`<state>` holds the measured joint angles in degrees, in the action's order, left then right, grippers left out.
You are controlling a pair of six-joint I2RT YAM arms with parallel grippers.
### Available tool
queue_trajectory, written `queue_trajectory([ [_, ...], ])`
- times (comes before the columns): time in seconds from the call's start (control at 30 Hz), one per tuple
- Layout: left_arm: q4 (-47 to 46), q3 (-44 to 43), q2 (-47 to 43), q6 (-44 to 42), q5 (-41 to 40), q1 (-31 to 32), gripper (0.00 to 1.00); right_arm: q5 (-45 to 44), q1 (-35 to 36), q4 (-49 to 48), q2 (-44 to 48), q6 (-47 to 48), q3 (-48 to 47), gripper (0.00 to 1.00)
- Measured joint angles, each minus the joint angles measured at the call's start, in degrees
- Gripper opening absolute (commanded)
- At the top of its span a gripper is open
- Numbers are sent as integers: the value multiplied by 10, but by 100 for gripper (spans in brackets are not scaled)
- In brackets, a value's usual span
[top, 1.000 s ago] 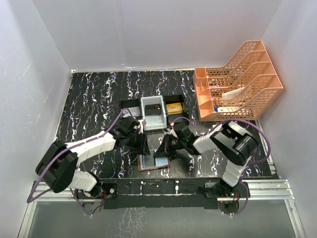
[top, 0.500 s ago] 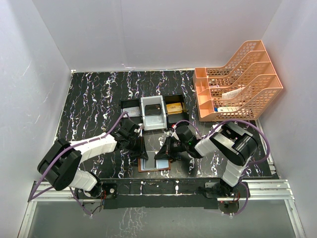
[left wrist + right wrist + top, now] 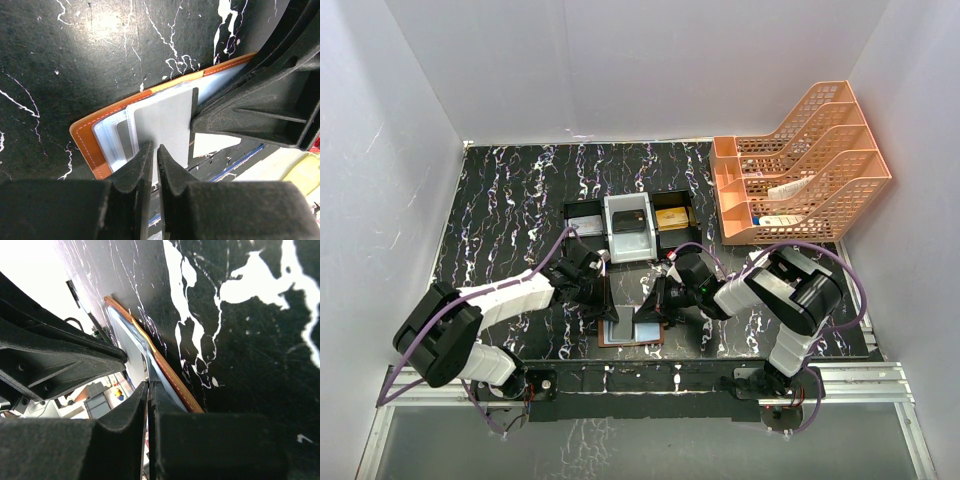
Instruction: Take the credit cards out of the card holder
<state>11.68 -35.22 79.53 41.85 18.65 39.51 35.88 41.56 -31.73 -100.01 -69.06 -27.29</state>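
- The card holder (image 3: pixel 620 331) is laid open at the near edge of the table (image 3: pixel 510 200), between both arms, so its pockets are exposed.
- A grey credit card (image 3: pixel 165 122), partly out of its pocket, is pinched at its edge by the left gripper (image 3: pixel 155 155).
- The right gripper (image 3: pixel 148 390) is closed, with its tips set against the holder, seemingly to pin it. Whether the right gripper holds anything cannot be told.
- Both arms are angled inward, wrists tipped low.
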Motion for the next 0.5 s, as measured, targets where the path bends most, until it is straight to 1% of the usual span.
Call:
queue_trajectory([
  [0.5, -1, 14, -13, 4, -5, 0, 8, 8, -14, 52, 37, 39, 2, 0],
])
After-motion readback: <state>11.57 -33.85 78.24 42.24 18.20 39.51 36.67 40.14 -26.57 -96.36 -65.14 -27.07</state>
